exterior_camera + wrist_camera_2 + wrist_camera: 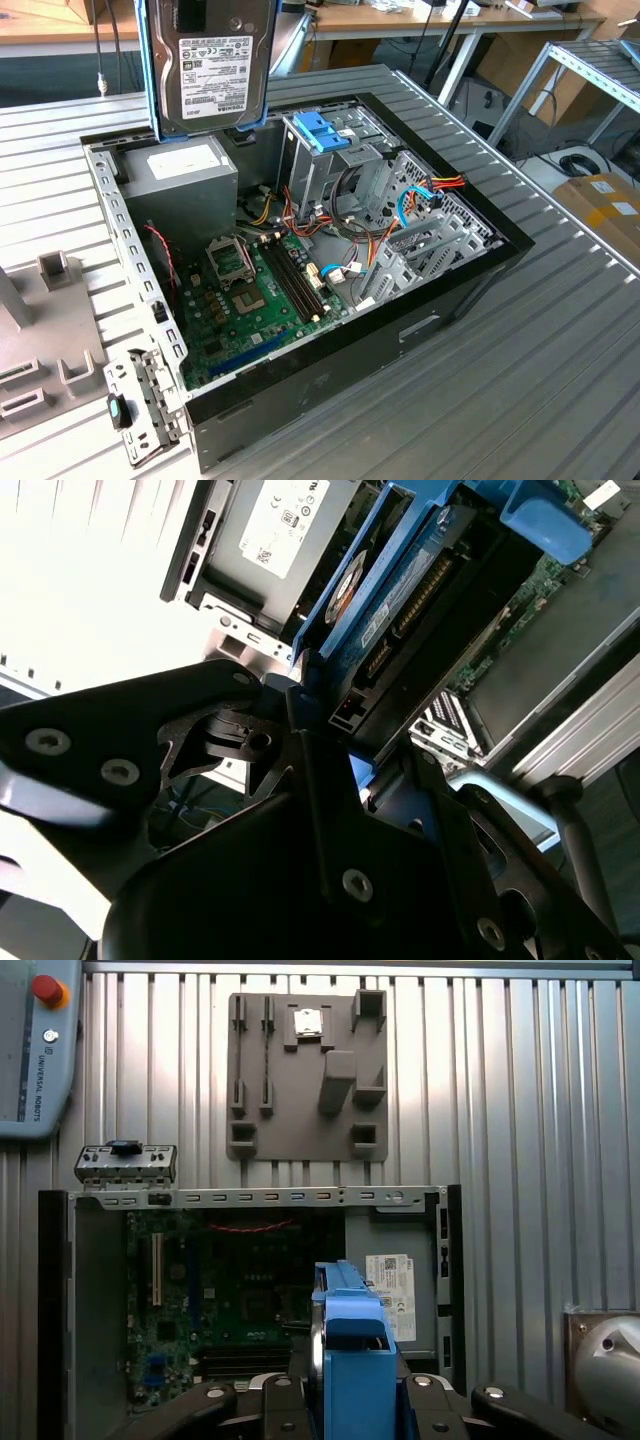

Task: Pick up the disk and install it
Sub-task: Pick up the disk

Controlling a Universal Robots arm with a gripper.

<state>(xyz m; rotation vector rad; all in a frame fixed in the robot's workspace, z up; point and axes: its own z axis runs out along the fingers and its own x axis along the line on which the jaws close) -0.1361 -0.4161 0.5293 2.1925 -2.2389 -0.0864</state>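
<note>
Exterior view, starting at its left: a flat grey plastic fixture plate with raised blocks (40, 340) lies on the ribbed silver metal table (560, 350). Just beside it, a small perforated steel bracket panel (145, 410) sits at the near corner of the open black desktop computer case (330, 385).

Further along, the disk (210, 65), a dark rectangular hard drive with a white barcode label and bright blue carrier rails, hangs upright in the air above the far end of the case. Its label faces the camera. Beneath it sits the grey power-supply box with a white label (180, 175). Nearer the camera, the green motherboard (250, 300) lies flat on the case floor.

Toward the exterior view's right stands the bare metal drive cage (330, 165), topped by a blue plastic latch (322, 130). Bundles of red, yellow and blue cables (420, 195) run just beyond it.

In the first wrist view, the black pincer (352, 1392) is clamped on the disk, with its fingers (450, 1415) pressed against both sides of the blue carrier's edge. The open case lies below.

In the second wrist view, the drive's end is seated between the black fingers (200, 710). The power-supply box and the green motherboard are in the background.
</note>
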